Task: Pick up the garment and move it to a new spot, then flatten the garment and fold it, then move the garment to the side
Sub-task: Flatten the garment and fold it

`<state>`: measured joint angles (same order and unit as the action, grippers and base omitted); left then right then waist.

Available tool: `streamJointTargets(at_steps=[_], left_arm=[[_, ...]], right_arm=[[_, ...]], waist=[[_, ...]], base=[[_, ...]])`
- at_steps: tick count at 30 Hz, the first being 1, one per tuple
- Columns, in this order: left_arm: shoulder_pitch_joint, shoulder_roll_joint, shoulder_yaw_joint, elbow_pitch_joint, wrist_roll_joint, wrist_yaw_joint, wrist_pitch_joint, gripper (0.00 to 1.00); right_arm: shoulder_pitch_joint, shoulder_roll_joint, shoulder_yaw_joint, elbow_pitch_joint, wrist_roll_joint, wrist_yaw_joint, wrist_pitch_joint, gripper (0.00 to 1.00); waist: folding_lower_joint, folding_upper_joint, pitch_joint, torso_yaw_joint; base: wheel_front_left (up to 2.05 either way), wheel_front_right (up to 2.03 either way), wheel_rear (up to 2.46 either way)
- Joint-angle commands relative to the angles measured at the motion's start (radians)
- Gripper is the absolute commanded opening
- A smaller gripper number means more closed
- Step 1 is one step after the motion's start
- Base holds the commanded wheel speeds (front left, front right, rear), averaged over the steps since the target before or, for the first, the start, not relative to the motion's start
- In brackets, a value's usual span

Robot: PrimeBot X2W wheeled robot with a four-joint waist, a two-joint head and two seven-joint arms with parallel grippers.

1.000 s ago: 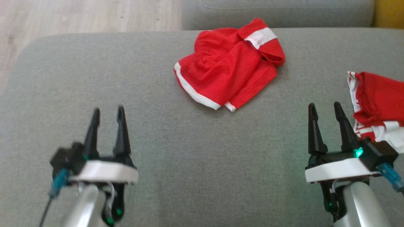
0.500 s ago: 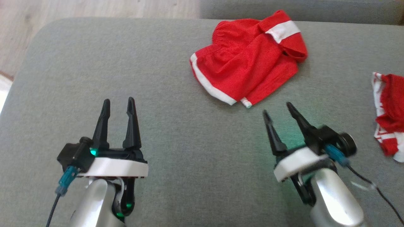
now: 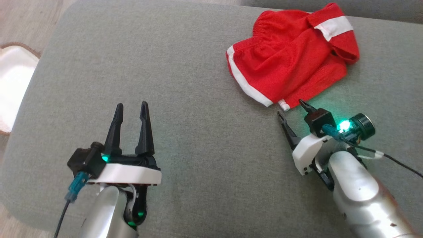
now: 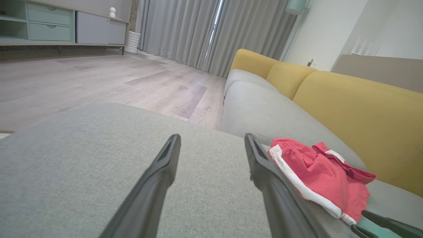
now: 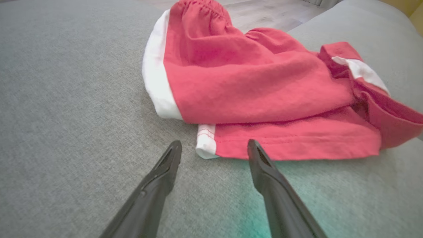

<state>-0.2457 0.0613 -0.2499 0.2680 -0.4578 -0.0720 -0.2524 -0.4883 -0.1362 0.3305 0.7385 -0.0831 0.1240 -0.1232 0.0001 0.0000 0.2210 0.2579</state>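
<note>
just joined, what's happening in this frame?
Robot looks set to pick the red shorts off the grey cushion. Its right tool is open, fingertips at the shorts' near hem corner, nothing gripped yet. The left tool is open over bare cushion, well away from them. The shorts lie crumpled, not folded.

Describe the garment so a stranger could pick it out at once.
Start at the big grey cushion beside the yellow-backed sofa. Toward its right side lies a crumpled pair of red shorts, just beyond the open fingers of the right gripper. Bright red cloth with white stripes sets it apart from the plain grey fabric around.
</note>
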Motion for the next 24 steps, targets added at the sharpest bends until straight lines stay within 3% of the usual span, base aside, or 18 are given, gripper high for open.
streamJointTargets(at_steps=[1, 10, 11, 13, 24], left_arm=[[-0.039, 0.004, 0.045, -0.023, 0.009, -0.007, -0.009, 1.0], [-0.038, -0.007, 0.052, -0.011, 0.018, -0.018, -0.009, 1.0], [-0.038, -0.007, 0.053, -0.01, 0.018, -0.019, -0.009, 1.0], [-0.036, -0.008, 0.055, -0.009, 0.019, -0.02, -0.009, 1.0], [-0.017, -0.01, 0.071, 0.002, 0.03, -0.024, -0.009, 1.0]], right_arm=[[-0.039, -0.001, 0.031, 0.0, -0.018, 0.007, -0.015, 1.0], [-0.095, 0.007, 0.066, 0.118, -0.04, 0.007, -0.034, 1.0], [-0.1, 0.01, 0.067, 0.129, -0.038, 0.007, -0.036, 0.84], [-0.108, 0.015, 0.067, 0.151, -0.032, 0.007, -0.04, 0.0], [-0.07, 0.019, 0.006, 0.18, 0.015, 0.007, -0.101, 0.0]], waist=[[-0.0001, 0.0, 0.006, 0.011], [-0.0001, 0.0, 0.009, 0.023], [-0.0001, 0.0, 0.007, 0.023], [-0.0001, 0.0, 0.005, 0.02], [-0.0001, 0.0, -0.042, -0.038]], base=[[0.0, 0.0, 0.0], [0.0, 0.0, 0.0], [0.0, 0.0, 0.0], [0.0, 0.0, 0.0], [0.0, 0.0, 0.0]])
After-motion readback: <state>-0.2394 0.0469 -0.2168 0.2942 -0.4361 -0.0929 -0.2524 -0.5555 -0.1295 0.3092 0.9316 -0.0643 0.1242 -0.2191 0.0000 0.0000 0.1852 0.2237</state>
